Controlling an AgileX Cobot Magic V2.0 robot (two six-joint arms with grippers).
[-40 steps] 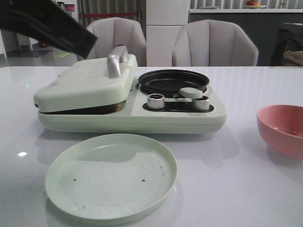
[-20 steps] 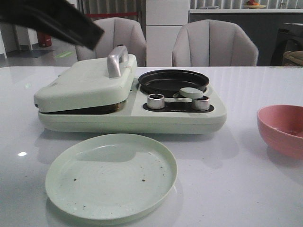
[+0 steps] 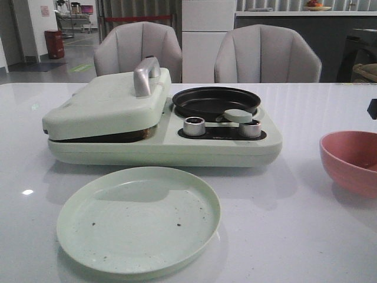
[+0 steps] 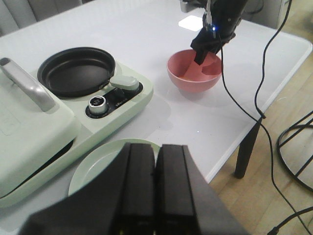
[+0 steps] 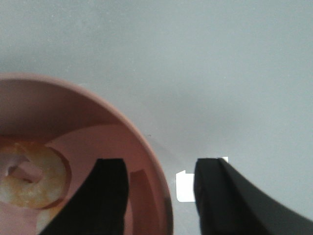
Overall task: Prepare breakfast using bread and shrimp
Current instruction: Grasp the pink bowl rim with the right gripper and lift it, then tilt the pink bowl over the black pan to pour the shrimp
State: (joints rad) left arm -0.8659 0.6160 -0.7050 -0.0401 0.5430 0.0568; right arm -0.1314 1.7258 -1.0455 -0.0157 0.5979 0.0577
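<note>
While the right gripper point(image 5: 159, 196) is hanging over the near wall of the round pink bowl point(image 5: 146, 147), its two black fingers point(image 5: 110, 193) are standing apart and empty, one inside the bowl and one outside over the white table point(image 5: 195, 58), so the rim is lying between them. Judging from this, the step in hand is grasping the bowl by its rim, and the gripper is needing no shift inward; closing at the present position would be pinching the bowl wall, as intended. A gentle closure is advisable, since the morsel is appearing soft and smooth and could be slipping out sideways. The shrimp is lying on the bowl floor as a curled ring, pale whitish-pink at the centre with orange-yellow mottling around it, partly cut off at the frame edge. The left gripper point(image 4: 155, 191) is hovering above the pale green round plate point(image 4: 98, 161) with its black fingers nearly closed. The bread is not visible; dark edges are showing under the closed lid of the pale green breakfast maker point(image 3: 159, 130), but whether these are slices cannot be determined.
</note>
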